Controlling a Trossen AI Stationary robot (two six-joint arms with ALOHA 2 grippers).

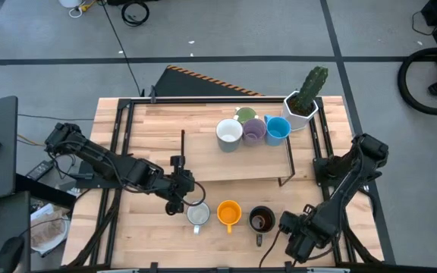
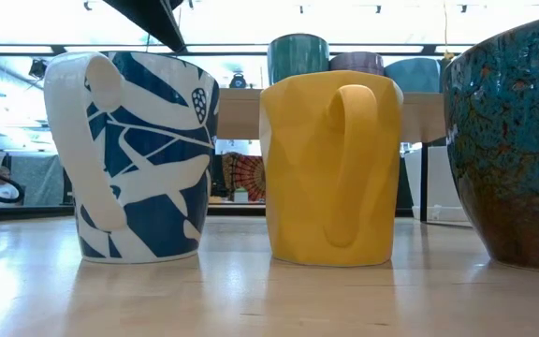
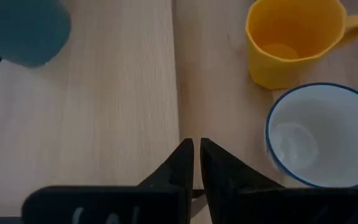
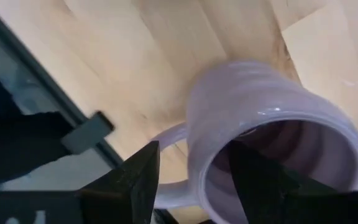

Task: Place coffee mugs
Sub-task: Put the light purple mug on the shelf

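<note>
Right gripper (image 4: pixel 191 180) fingers spread around the rim wall of a lavender mug (image 4: pixel 272 130), one finger inside, one outside by the handle, down at the worktop's (image 1: pixel 150 121) front right corner. Left gripper (image 3: pixel 196 163) fingers pinched nearly together, holding nothing, just beside the white-and-blue mug (image 1: pixel 198 215). Next along the front: orange mug (image 1: pixel 229 213), dark mug (image 1: pixel 262 220). Up on the raised shelf (image 1: pixel 203 163): teal mug (image 1: pixel 229 132), another lavender mug (image 1: pixel 253 130), blue mug (image 1: pixel 278 130), green mug (image 1: pixel 244 114) behind.

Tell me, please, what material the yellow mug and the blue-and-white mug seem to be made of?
Both look like glazed ceramic, though the look alone cannot prove it. The yellow mug has thick, faceted walls with a soft satin sheen. The blue-and-white mug shows a glossy painted leaf pattern, and a smooth white inside with light reflections in the left wrist view.
</note>
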